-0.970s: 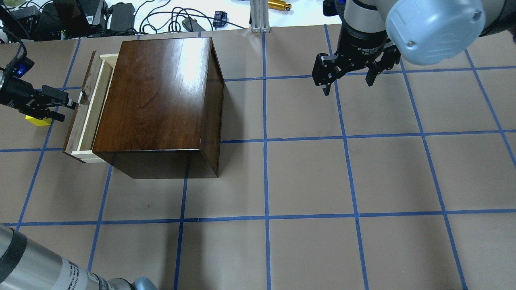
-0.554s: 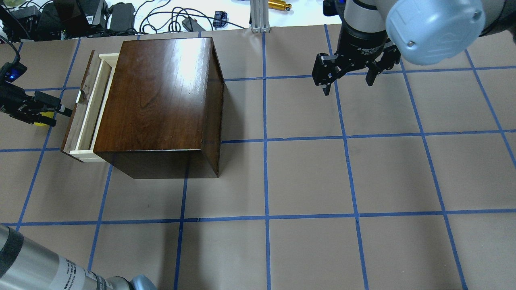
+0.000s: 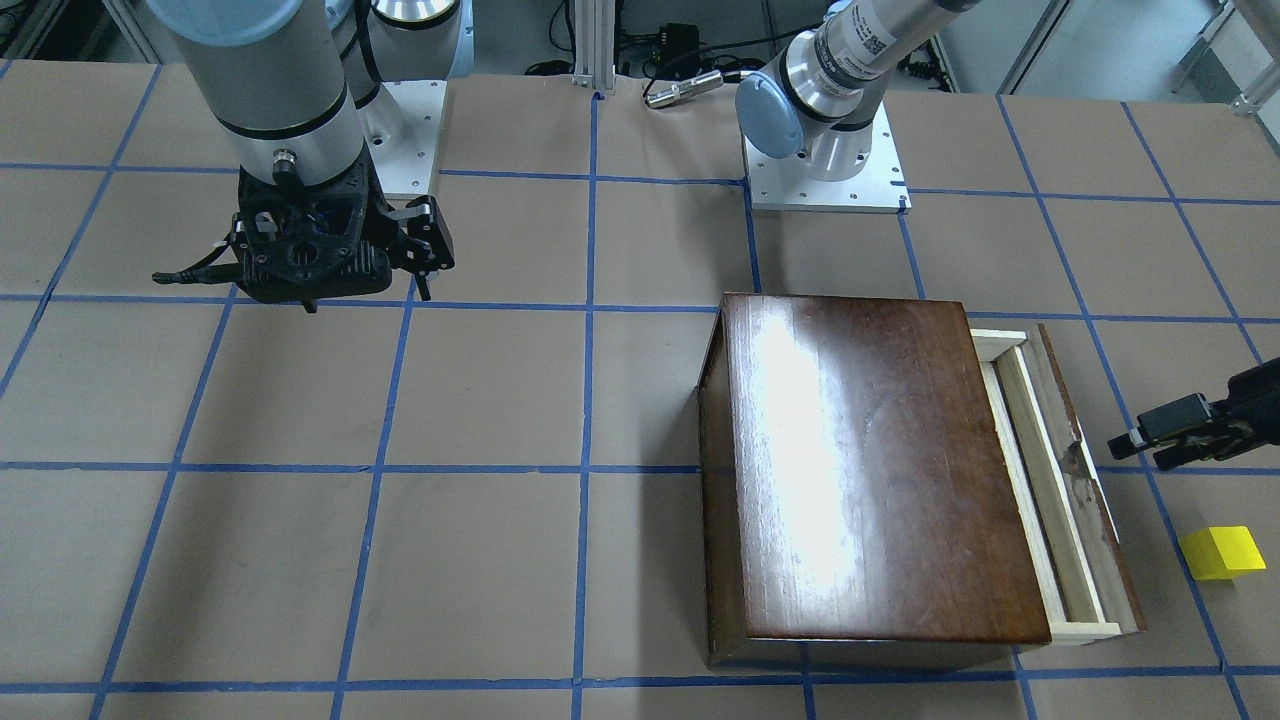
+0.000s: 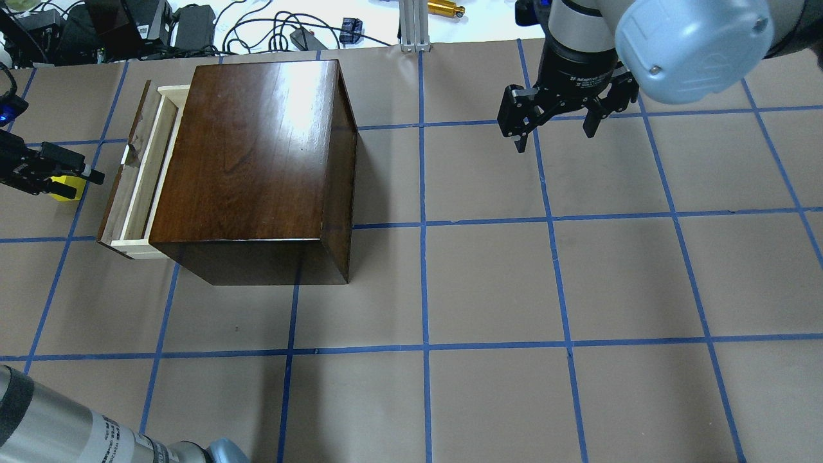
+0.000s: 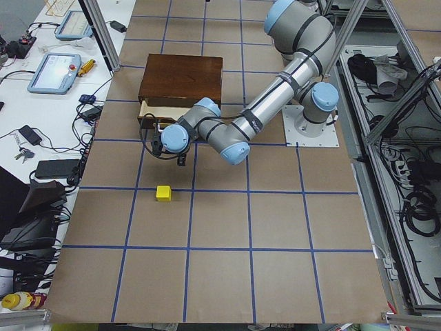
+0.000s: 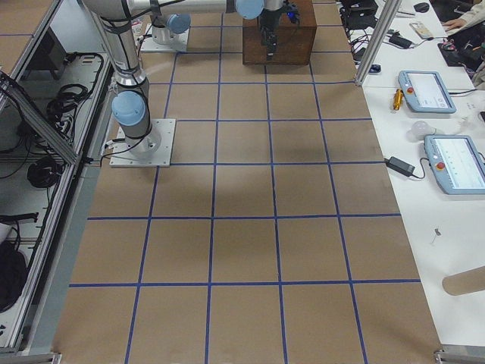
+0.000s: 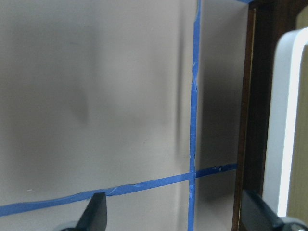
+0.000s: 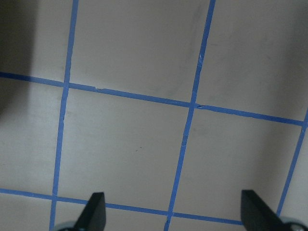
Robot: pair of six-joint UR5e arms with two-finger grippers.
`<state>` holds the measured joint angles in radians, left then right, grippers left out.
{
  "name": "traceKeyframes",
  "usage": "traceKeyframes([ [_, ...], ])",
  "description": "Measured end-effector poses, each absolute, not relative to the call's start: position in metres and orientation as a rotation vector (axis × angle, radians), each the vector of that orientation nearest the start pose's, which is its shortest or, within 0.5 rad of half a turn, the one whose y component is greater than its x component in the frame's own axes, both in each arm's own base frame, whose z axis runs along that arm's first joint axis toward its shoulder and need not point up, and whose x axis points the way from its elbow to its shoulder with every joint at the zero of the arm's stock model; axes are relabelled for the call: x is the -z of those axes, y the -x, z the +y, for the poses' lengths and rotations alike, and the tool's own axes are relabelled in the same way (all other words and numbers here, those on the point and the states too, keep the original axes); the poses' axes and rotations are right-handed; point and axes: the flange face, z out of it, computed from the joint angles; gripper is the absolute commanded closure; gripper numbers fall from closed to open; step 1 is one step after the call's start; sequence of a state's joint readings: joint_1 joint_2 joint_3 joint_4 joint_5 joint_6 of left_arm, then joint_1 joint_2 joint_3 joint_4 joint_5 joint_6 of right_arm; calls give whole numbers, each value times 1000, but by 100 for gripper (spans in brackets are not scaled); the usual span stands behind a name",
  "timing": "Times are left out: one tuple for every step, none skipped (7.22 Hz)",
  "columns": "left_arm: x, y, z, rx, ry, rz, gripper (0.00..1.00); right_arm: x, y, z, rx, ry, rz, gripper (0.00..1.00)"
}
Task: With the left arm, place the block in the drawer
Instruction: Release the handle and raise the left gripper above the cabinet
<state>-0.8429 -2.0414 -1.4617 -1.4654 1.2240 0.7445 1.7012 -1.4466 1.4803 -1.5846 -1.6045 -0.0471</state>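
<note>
- Black two-finger left gripper [image 4: 82,180] hangs at the far left edge. Its fingers are spread wide with nothing between them, and its wrist camera sees paper, tape and the drawer's edge.
- Next to it, the small bright yellow cube-like block [image 4: 64,191] lies on the brown paper-covered table [image 4: 488,283]. From overhead the gripper partly hides it. The front-facing view shows the block untouched and off to one side of the fingers, near the drawer front but apart from it.
- The step in hand looks like the reach for the block. It would go best with the fingers centred over the cube and squared to two flat faces. They should come low before closing, so the cube is not nudged away.
- The shallow pale-wood, dark-fronted drawer [image 4: 136,193] is pulled only partway out of the glossy dark-brown wooden cabinet [image 4: 251,148]. The slot is narrow, so the block should be carried in clear of the small metal pull [image 4: 126,153] and let go low.
- The black right gripper [image 4: 553,132] hangs well apart on the far right, fingers apart and holding nothing.
</note>
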Motion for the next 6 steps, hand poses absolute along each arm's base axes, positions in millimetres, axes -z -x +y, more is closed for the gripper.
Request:
traceKeyframes([
  [-307, -305, -585, 68, 25, 3493, 0, -470, -199, -521, -29, 282, 3163, 0],
  [-321, -317, -588, 37, 6, 3413, 0, -470, -199, -521, -29, 281, 3164, 0],
  [-332, -330, -594, 19, -4, 3340, 0, -470, -199, -521, -29, 281, 3164, 0],
  [-343, -340, -603, 46, -13, 3285, 0, -469, -199, -521, -29, 282, 3163, 0],
  [-356, -343, -609, 69, -24, 3243, 0, -469, -199, -521, -29, 282, 3163, 0],
  [-376, -327, -612, 58, -53, 3218, 0, -469, -199, -521, -29, 283, 3163, 0],
])
